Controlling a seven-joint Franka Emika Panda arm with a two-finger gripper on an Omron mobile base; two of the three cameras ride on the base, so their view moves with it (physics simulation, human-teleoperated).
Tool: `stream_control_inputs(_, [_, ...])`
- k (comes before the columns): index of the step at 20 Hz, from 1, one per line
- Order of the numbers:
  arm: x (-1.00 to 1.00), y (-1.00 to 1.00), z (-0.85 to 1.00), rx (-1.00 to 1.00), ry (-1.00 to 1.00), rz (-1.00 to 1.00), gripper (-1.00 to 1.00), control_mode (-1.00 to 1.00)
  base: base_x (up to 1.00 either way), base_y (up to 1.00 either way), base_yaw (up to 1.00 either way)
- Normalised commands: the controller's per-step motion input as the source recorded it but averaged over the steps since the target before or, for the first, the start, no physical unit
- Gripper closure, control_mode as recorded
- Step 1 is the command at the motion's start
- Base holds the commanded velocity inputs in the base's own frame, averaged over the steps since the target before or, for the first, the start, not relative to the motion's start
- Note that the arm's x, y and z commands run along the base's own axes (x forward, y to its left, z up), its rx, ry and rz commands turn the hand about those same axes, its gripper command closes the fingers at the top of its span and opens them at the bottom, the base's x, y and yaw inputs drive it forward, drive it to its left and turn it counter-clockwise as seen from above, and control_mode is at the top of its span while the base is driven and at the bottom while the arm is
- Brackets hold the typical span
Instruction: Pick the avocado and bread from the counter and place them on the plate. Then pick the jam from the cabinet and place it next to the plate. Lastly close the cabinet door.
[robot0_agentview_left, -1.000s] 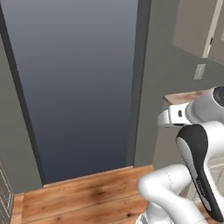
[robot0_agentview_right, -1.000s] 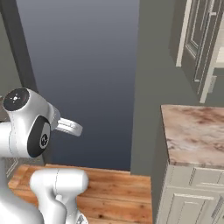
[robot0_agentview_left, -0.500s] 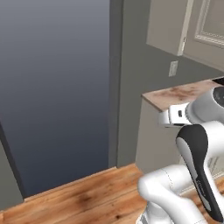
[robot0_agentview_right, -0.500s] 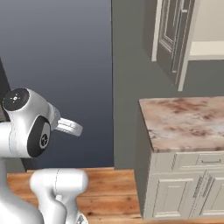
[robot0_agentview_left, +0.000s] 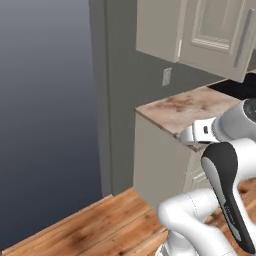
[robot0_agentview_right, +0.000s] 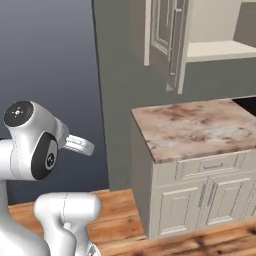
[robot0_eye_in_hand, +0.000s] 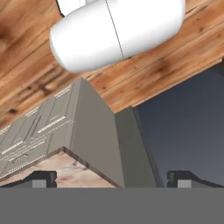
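Observation:
The counter (robot0_agentview_left: 182, 107) (robot0_agentview_right: 195, 127) ends at a grey wall, and its beige marbled top is bare where it shows. Above it hangs the cream cabinet (robot0_agentview_left: 160, 30). The cabinet door (robot0_agentview_right: 162, 35) stands swung open with its grey bar handle (robot0_agentview_right: 175, 40), baring a pale shelf (robot0_agentview_right: 220, 50) with nothing on its visible part. My gripper (robot0_eye_in_hand: 113, 178) is open with nothing between its fingertips (robot0_eye_in_hand: 43, 177); past it lie the counter's corner (robot0_eye_in_hand: 65, 168) and the floor. The avocado, bread, plate and jam are out of view.
A tall dark blue-grey panel (robot0_agentview_left: 45, 110) fills the left, beside a grey wall with an outlet (robot0_agentview_left: 166, 76). Wooden floor (robot0_agentview_left: 100, 225) runs in front. Cream drawers and doors (robot0_agentview_right: 210, 195) sit under the counter. A black surface (robot0_agentview_left: 240, 87) begins at the counter's far right.
The whole picture has slid left, so the camera has moved with the base. Counter and cabinet now show nearer the middle. The gripper stays open.

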Motion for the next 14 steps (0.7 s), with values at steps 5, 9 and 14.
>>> stream_control_inputs(5, [0.00,0.00,0.00,0.00,0.00,0.00,-1.00,1.00,0.00,0.00,-0.37])
stream_control_inputs(9, [0.00,0.00,0.00,0.00,0.00,0.00,-1.00,1.00,0.00,-0.05,-0.35])
stream_control_inputs(14, [0.00,0.00,0.00,0.00,0.00,0.00,-1.00,1.00,0.00,-0.14,-0.28])
